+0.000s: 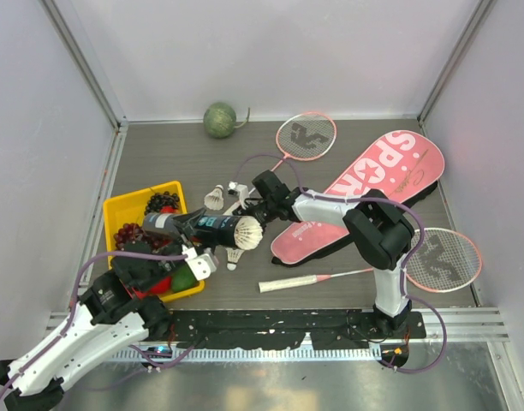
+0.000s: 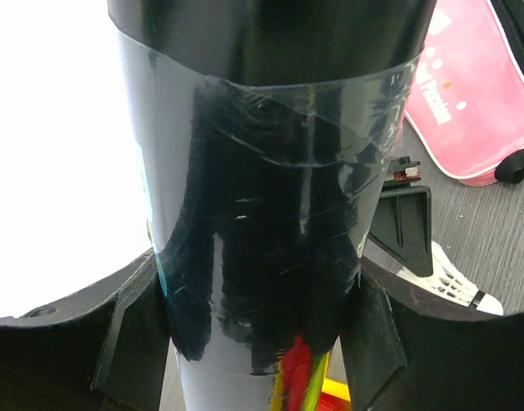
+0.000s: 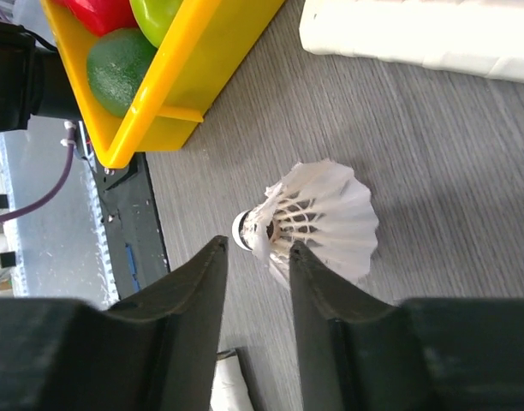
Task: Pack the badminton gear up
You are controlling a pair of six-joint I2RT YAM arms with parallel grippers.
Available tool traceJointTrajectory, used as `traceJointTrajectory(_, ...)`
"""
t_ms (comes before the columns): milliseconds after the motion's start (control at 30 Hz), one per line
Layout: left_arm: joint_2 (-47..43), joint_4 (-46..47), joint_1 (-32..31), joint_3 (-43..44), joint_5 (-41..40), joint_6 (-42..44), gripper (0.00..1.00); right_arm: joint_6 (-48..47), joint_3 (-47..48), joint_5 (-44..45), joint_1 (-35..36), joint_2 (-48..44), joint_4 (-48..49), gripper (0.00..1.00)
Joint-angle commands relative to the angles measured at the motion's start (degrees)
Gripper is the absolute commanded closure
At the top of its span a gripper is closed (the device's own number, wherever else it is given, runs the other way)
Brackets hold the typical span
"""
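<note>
The left claw [image 2: 258, 287] is gripping the black tube [image 2: 262, 128], holding it roughly level with one end over the yellow tray [image 1: 116, 205]. A shuttlecock [image 1: 247, 231] is showing at the tube's other end. The right claw [image 3: 258, 250] is standing partly open, its fingertips framing the cork of a second shuttlecock [image 3: 326, 218] lying on the bench [image 3: 433, 154]; contact cannot be told. The pink bag [image 1: 373, 180] is lying between two rackets [image 1: 306, 135].
</note>
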Motion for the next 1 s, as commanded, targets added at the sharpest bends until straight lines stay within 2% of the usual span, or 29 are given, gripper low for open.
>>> traceJointTrajectory(0,0.21,4.57,0.12,1.21,-0.51,0.33,1.00,1.00,-0.40,-2.27,0.56,-0.34,3.13,0.64)
traceJointTrajectory(67,0.12,4.57,0.04,1.20,-0.69,0.42,1.00,0.91,-0.48,-2.62,0.65,-0.25,3.22,0.73)
traceJointTrajectory(167,0.21,4.57,0.13,1.12,-0.69,0.42,1.00,1.96,-2.32,-2.19,0.65,-1.48,5.50,0.94)
traceJointTrajectory(300,0.82,4.57,0.13,1.29,-2.96,0.33,1.00,4.94,-5.39,-1.22,-0.32,-7.27,9.71,0.95)
traceJointTrajectory(567,4.16,4.31,0.13,3.22,-9.91,-1.95,1.00,10.75,-14.72,12.13,-4.71,-33.10,14.11,0.95)
traceJointTrajectory(633,5.13,3.35,0.13,4.19,-12.10,-2.83,1.00,12.06,-16.39,16.17,-5.59,-41.43,13.77,0.95)
traceJointTrajectory(767,7.15,0.71,0.12,7.17,-14.57,-6.42,1.00,13.12,-17.71,26.72,-5.95,-52.51,12.10,0.95)
traceJointTrajectory(967,11.54,-3.16,0.13,11.05,-15.19,-9.60,1.00,8.92,-14.03,34.54,-5.42,-62.38,7.02,0.94)
